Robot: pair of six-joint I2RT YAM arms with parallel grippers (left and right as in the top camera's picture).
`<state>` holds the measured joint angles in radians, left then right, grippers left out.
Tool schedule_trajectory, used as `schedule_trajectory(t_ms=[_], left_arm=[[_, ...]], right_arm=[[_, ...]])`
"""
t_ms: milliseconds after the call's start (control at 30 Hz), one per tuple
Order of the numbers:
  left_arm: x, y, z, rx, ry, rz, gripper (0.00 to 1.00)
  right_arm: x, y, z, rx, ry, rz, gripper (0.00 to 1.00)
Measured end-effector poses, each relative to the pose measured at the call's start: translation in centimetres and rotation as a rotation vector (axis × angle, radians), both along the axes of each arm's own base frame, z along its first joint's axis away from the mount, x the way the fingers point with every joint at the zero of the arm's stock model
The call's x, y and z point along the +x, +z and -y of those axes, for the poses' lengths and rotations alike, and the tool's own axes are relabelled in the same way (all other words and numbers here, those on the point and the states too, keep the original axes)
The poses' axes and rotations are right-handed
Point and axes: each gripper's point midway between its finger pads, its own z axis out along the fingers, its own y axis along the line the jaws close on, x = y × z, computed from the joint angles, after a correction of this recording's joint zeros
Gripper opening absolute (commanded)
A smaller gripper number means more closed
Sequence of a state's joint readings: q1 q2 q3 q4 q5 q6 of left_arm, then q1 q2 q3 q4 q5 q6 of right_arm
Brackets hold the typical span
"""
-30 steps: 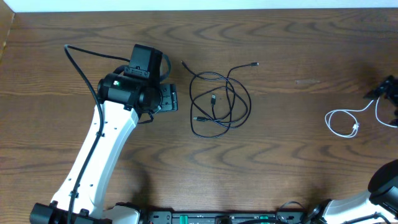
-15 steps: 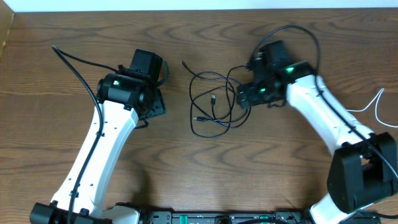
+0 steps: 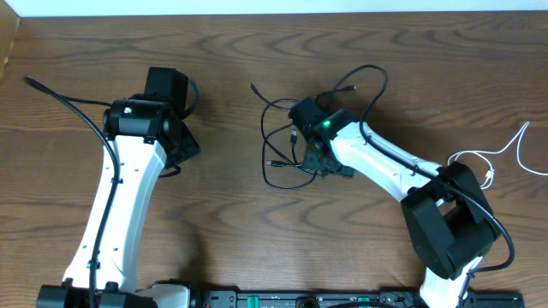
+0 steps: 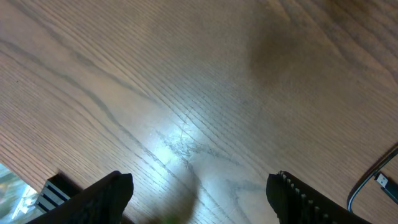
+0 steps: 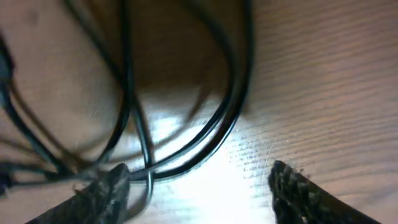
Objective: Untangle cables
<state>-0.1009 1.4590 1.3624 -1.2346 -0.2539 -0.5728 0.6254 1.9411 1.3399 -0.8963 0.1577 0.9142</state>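
Observation:
The black cable (image 3: 287,137) lies in loose overlapping loops at the table's middle. My right gripper (image 3: 327,162) is down on the right side of that coil. In the right wrist view its jaws (image 5: 202,190) stand open, with two or three black strands (image 5: 233,118) crossing the gap close to the left finger (image 5: 102,193), none pinched. The white cable (image 3: 479,162) lies apart at the far right. My left gripper (image 3: 181,143) is left of the coil, open (image 4: 199,194) over bare wood with nothing between its fingers.
A thin dark cord with a small plug end (image 4: 380,179) shows at the lower right edge of the left wrist view. The right arm's forearm (image 3: 385,167) stretches across the table between the two cables. The table's far edge (image 3: 274,12) runs along the top.
My right arm has swung in from the far right, away from the white cable, onto the black coil, its jaws narrowing. My left arm has drawn back to the left.

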Motion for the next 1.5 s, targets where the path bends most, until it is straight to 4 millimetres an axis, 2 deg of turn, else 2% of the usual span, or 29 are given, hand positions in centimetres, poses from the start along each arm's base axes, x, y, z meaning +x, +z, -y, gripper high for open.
schedule_trajectory(t_ms=[167,300,333,400,433,533,633,667,700,733,767,800,833,867,900,933,1000,1067,1100,1133,1200,1333,1433,1467,1500], left_arm=[[0.0,0.0,0.0,0.000,0.000,0.000,0.75],[0.0,0.0,0.0,0.000,0.000,0.000,0.75],[0.0,0.0,0.0,0.000,0.000,0.000,0.75],[0.0,0.0,0.0,0.000,0.000,0.000,0.75],[0.0,0.0,0.0,0.000,0.000,-0.001,0.75],[0.0,0.0,0.0,0.000,0.000,0.000,0.74],[0.0,0.0,0.0,0.000,0.000,0.000,0.75],[0.0,0.0,0.0,0.000,0.000,0.000,0.75],[0.0,0.0,0.0,0.000,0.000,0.000,0.74],[0.0,0.0,0.0,0.000,0.000,0.000,0.75],[0.0,0.0,0.0,0.000,0.000,0.000,0.75],[0.0,0.0,0.0,0.000,0.000,0.000,0.75],[0.0,0.0,0.0,0.000,0.000,0.000,0.75],[0.0,0.0,0.0,0.000,0.000,0.000,0.75],[0.0,0.0,0.0,0.000,0.000,0.000,0.75],[0.0,0.0,0.0,0.000,0.000,0.000,0.74],[0.0,0.0,0.0,0.000,0.000,0.000,0.75],[0.0,0.0,0.0,0.000,0.000,0.000,0.75],[0.0,0.0,0.0,0.000,0.000,0.001,0.75],[0.0,0.0,0.0,0.000,0.000,0.000,0.75],[0.0,0.0,0.0,0.000,0.000,0.000,0.75],[0.0,0.0,0.0,0.000,0.000,0.000,0.75],[0.0,0.0,0.0,0.000,0.000,0.001,0.75],[0.0,0.0,0.0,0.000,0.000,0.000,0.75],[0.0,0.0,0.0,0.000,0.000,0.001,0.75]], right_arm=[[1.1,0.0,0.7,0.028,-0.124,0.028,0.56],[1.0,-1.3,0.8,0.041,-0.140,0.042,0.48],[0.7,-2.1,1.0,0.042,-0.143,0.043,0.40],[0.4,-2.7,1.2,0.041,-0.150,0.040,0.08],[0.5,-2.7,1.2,0.045,-0.151,0.046,0.01],[0.8,-2.7,1.1,0.047,-0.139,0.058,0.01],[1.4,-2.0,1.3,0.021,-0.038,0.064,0.01],[2.3,-0.6,1.1,0.020,0.043,0.083,0.02],[4.2,2.7,0.2,0.046,0.163,0.147,0.02],[5.1,4.5,-0.3,0.062,0.201,0.189,0.03],[6.4,8.3,-1.1,0.089,0.270,0.274,0.02],[7.6,14.6,-2.0,0.127,0.343,0.419,0.01],[7.9,17.3,-2.1,0.139,0.363,0.482,0.01],[8.0,21.2,-1.9,0.151,0.376,0.575,0.01],[8.1,25.5,-0.2,0.130,0.333,0.686,0.01],[8.2,27.3,1.7,0.091,0.275,0.743,0.01],[8.6,30.5,7.6,-0.012,0.099,0.839,0.03],[8.4,32.7,13.1,-0.074,-0.052,0.894,0.16],[8.0,32.9,15.0,-0.065,-0.090,0.887,0.24],[7.9,32.8,15.8,-0.055,-0.098,0.877,0.29],[7.7,31.7,15.7,0.008,-0.057,0.819,0.38],[7.5,27.2,12.0,0.166,0.088,0.636,0.45],[7.5,21.7,8.3,0.256,0.176,0.444,0.46],[7.5,20.7,7.8,0.264,0.188,0.416,0.46],[7.5,18.2,6.2,0.281,0.219,0.339,0.47]])
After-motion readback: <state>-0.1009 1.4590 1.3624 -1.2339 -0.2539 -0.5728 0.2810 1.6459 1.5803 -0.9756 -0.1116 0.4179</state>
